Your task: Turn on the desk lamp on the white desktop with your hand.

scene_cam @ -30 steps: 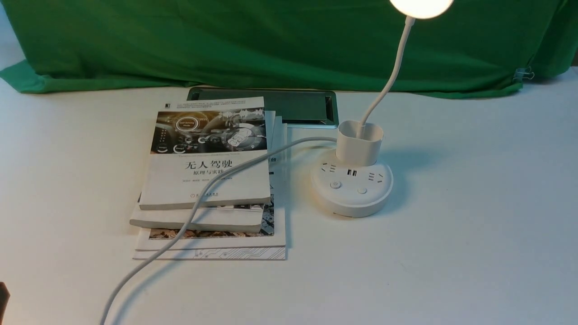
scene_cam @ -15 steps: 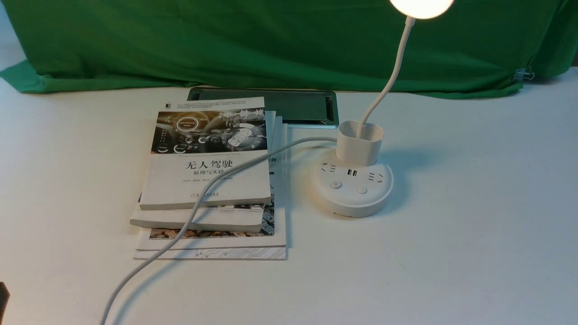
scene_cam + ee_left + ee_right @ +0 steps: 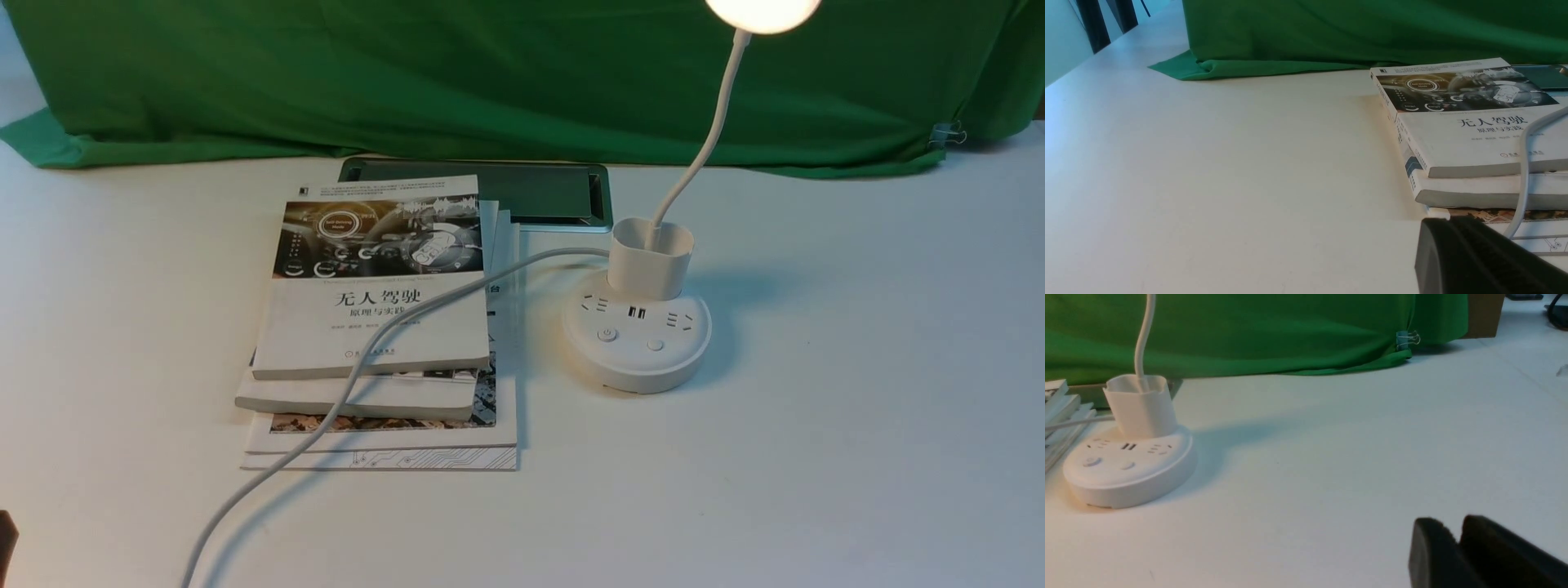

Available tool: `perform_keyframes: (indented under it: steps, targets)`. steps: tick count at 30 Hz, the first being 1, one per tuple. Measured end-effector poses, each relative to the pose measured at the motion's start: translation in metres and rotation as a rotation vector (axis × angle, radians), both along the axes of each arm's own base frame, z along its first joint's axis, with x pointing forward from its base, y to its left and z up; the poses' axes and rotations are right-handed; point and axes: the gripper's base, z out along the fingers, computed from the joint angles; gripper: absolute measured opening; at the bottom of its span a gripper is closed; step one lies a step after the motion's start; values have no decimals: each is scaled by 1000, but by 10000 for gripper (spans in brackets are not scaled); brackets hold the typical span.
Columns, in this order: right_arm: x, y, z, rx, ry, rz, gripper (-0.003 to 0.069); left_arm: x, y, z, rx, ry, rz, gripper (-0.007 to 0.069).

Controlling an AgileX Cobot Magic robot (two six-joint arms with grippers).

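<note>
Where the left wrist view catches your left gripper [image 3: 1470, 253], you see only one matte black ribbed mass low over the white desktop [image 3: 857, 408], so how far open it is cannot be told; nothing shows in its hold. One green cloth [image 3: 490, 73], soft and creased, hangs across the back. One stack of books [image 3: 375, 343] lies flat left of centre: four layers counted at the near edge, two thick paperbacks above two thin glossy ones, the top cover half dark print, half white. One smooth white cord [image 3: 343, 400] runs from the near-left edge up over the stack to the lamp. One dark rectangular panel [image 3: 531, 192] with a shiny metal rim sits flush behind the books. One desk lamp [image 3: 637, 335] stands on the desktop just beside the stack's right edge: round puck base, two round buttons [image 3: 606, 334], two socket groups flanking a pair of small slots, one cup-shaped holder, one thin curved neck, and a round head glowing warm white at the top of the frame. One metal binder clip [image 3: 947, 133] pinches the cloth at far right. Your right gripper [image 3: 1458, 535] shows two black fingers partly open with a small gap between them, gripping nothing, well apart from the lamp base.
</note>
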Motion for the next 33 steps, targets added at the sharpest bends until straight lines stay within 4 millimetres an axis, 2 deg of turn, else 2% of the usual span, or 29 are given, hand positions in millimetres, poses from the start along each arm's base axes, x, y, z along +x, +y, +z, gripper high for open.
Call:
perform_keyframes:
  steps: [33]
  targets:
    - [0, 0, 0, 0, 1, 0, 222, 0, 0, 0, 0, 0, 0, 21]
